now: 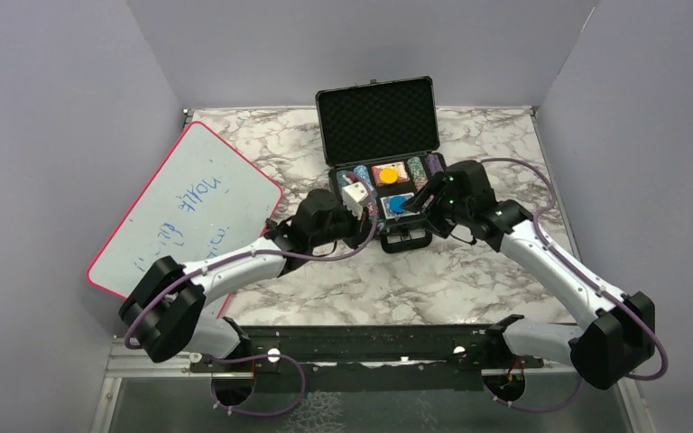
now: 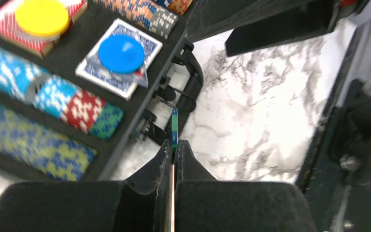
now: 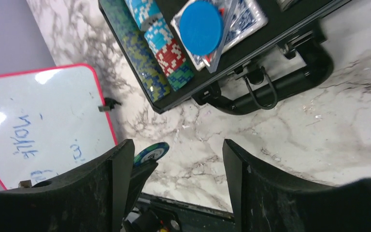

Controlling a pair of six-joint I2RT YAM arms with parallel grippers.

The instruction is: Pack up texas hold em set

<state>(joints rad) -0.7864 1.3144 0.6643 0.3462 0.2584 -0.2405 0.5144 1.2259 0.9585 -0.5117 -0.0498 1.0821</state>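
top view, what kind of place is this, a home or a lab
Most likely a lab test cell: plain grey partition walls box in a marble-pattern table, two robot arms are bolted to a rail at its near edge, and a whiteboard lies alongside.

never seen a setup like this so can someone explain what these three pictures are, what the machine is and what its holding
Two robot arms are bolted at the near edge of a marble table. One picture looks down from above; the other two come from cameras on each wrist. An open black case holds rows of poker chips, a red card deck and a blue card deck with round buttons on top. A whiteboard lies at the left. The left gripper is shut on a green chip, held edge-on. The right gripper is open and holds nothing.
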